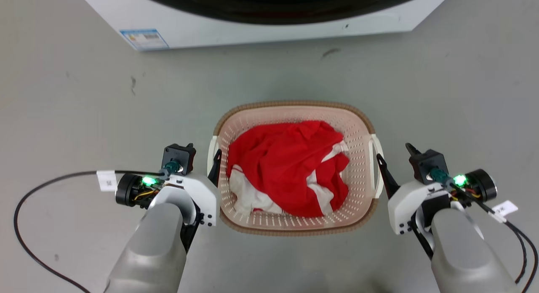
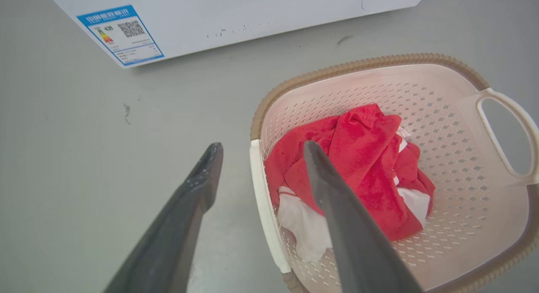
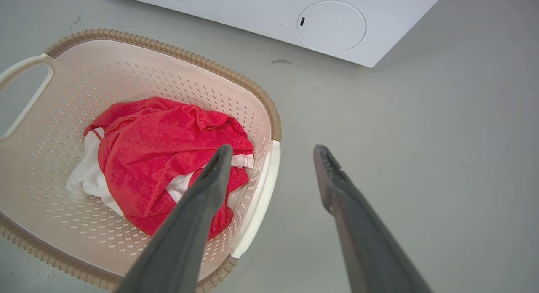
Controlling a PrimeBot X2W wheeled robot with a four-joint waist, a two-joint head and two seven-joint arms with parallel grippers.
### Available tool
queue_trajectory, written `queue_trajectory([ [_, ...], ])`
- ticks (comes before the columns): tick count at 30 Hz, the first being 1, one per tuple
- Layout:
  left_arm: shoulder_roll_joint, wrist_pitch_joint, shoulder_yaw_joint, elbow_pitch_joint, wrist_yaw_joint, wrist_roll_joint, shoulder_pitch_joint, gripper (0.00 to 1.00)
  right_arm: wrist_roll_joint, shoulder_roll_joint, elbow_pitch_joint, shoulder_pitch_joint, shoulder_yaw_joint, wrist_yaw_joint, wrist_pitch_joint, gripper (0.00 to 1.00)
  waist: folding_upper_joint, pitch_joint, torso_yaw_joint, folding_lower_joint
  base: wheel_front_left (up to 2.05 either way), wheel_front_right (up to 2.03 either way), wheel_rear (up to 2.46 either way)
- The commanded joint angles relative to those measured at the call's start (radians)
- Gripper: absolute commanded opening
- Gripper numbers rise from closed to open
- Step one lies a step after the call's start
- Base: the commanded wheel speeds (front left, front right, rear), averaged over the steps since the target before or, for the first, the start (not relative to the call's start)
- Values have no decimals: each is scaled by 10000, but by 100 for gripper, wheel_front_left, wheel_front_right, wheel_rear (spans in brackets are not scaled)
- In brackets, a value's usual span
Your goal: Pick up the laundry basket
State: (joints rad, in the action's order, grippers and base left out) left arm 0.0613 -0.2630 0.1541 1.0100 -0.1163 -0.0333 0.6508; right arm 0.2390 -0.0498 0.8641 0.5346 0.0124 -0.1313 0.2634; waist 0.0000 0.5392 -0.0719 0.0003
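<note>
Before you: laundry basket (image 1: 294, 104) on floor (image 1: 63, 116), washer (image 1: 252, 27) behind, clothes (image 1: 286, 166) inside; left end effector (image 2: 262, 145) and right end effector (image 3: 273, 147) flank it.

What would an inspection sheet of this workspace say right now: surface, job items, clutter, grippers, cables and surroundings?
Surface: grey floor, a few dark scuffs.
Job's things: laundry basket standing on the floor, holding red and white cloth.
Clutter: nothing seen.
Grippers: left gripper open, fingers astride the left handle; right gripper open, astride the right handle; contact cannot be told.
Cables: black cable looping over the floor from the left wrist; black cables at the right wrist.
Surroundings: white washer beyond the basket, blue label on its front.
</note>
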Motion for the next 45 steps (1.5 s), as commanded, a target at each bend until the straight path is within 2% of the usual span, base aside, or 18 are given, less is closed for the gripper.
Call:
queue_trajectory([
  [1,6,-15,72,514,-53,-86,429,100,69,-9,272,441,-5,10,23,100,0,679,17,-3,0,0,0],
  [8,16,24,308,2009,-117,-340,1619,100,244,-9,1568,1465,-119,9,23,100,0,1519,-90,-3,0,0,0],
  [20,-22,177,931,2571,-140,-686,2489,100,-248,-11,2932,2589,233,10,21,100,0,2617,-13,-3,0,0,0],
  [29,-60,361,1508,2695,-141,-1152,2749,100,-885,-11,3725,3063,664,10,21,100,0,3024,6,-3,0,0,0],
  [30,-66,398,1613,2703,-141,-1197,2759,100,-972,-11,3728,3105,733,10,23,27,0,3045,-1,-3,0,0,0],
  [31,-57,396,1693,2710,-141,-1205,2798,73,-998,-12,3676,3147,755,10,21,0,0,3064,-7,-3,0,0,0],
  [32,-51,411,1773,2713,-141,-1208,2814,0,-1023,-12,3727,3132,808,10,21,0,0,3076,-3,-3,0,0,0],
  [39,-84,557,2234,2741,-156,-1507,2748,0,-1330,5,3998,3174,1109,5,2,0,0,2964,45,-3,0,0,0],
  [45,-138,764,2617,2751,-182,-2005,2303,0,-1681,5,4111,2867,1511,5,-128,0,0,2283,125,-3,0,0,0],
])
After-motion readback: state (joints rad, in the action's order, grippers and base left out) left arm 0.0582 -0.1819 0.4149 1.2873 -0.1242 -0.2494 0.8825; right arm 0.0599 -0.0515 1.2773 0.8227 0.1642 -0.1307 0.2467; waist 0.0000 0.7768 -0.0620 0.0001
